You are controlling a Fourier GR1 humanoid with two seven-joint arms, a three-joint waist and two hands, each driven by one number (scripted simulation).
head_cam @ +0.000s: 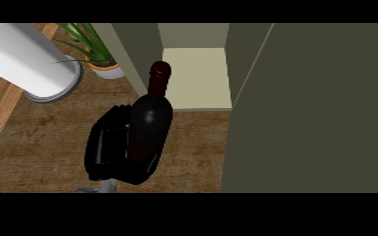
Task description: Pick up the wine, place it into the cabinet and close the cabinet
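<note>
Your hand (111, 147) is wrapped around the body of the wine bottle (151, 115), before the open cabinet (196, 77). Glass: likely heavy, slick, breakable. Hold the wide body, not the neck.

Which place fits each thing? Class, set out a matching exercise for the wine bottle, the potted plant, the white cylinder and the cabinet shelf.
Things:
1. wine bottle
2. potted plant
3. white cylinder
4. cabinet shelf

Places:
A. far left of the view
B. pale, inside the open cabinet
C. held in the black hand
D. between the cylinder and the cabinet

Pairs: 1-C, 2-D, 3-A, 4-B
</note>
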